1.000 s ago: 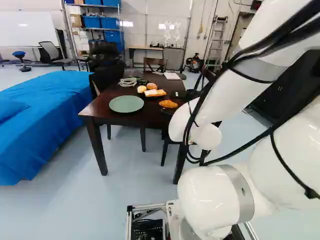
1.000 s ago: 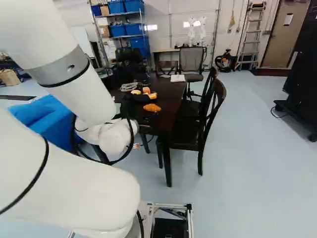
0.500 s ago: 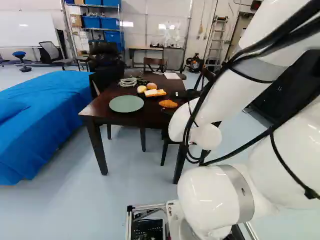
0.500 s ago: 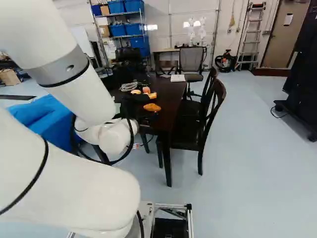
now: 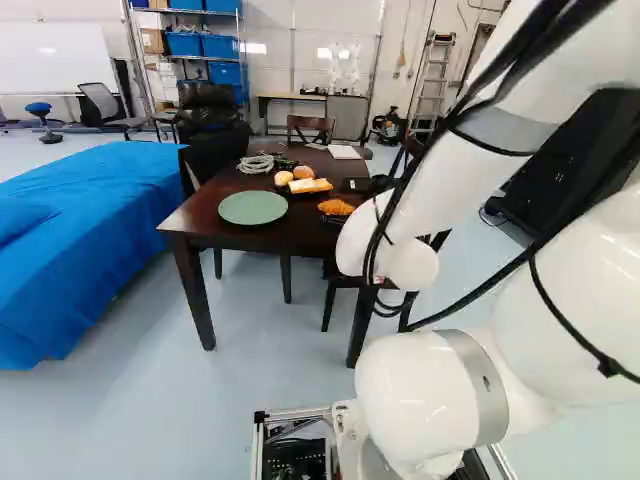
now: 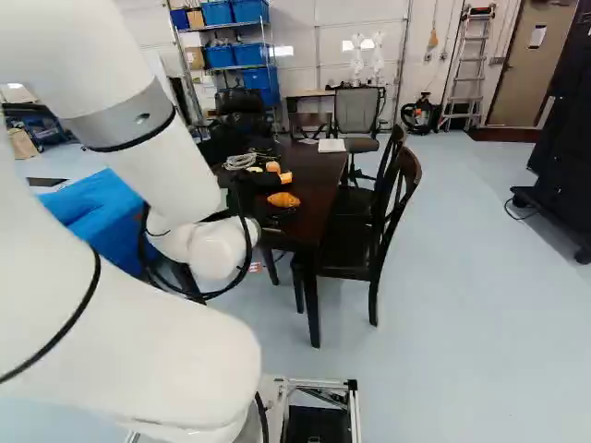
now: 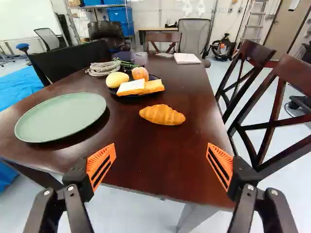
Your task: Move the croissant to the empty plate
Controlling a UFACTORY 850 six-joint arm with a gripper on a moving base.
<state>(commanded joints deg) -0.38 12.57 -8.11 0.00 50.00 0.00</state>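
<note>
My gripper (image 5: pixel 348 204) shows dark and partly hidden behind the arm in the left base view. In the wrist view the gripper (image 7: pixel 161 162) is open, orange pads wide apart with nothing between them. Ahead of it, roughly centred between the fingers, the golden croissant (image 7: pixel 162 115) lies directly on the dark table, untouched. The empty green plate (image 7: pixel 62 116) rests near the table's edge, on the side of the finger nearer the blue-covered surface. In the left base view the plate (image 5: pixel 253 207) stands left of the croissant (image 5: pixel 336 207).
Beyond the croissant, a dark plate (image 7: pixel 127 92) holds bread-like pieces and round items. Coiled cable (image 7: pixel 103 68) and a white pad (image 7: pixel 187 58) lie farther back on the table (image 7: pixel 160 170). Wooden chairs (image 7: pixel 277 111) line one side; a blue-covered surface (image 5: pixel 90 240) stands opposite.
The arm has shifted slightly against its base joint, its upper links leaning a little leftward in the left base view. Base, croissant and green plate have stayed in place.
</note>
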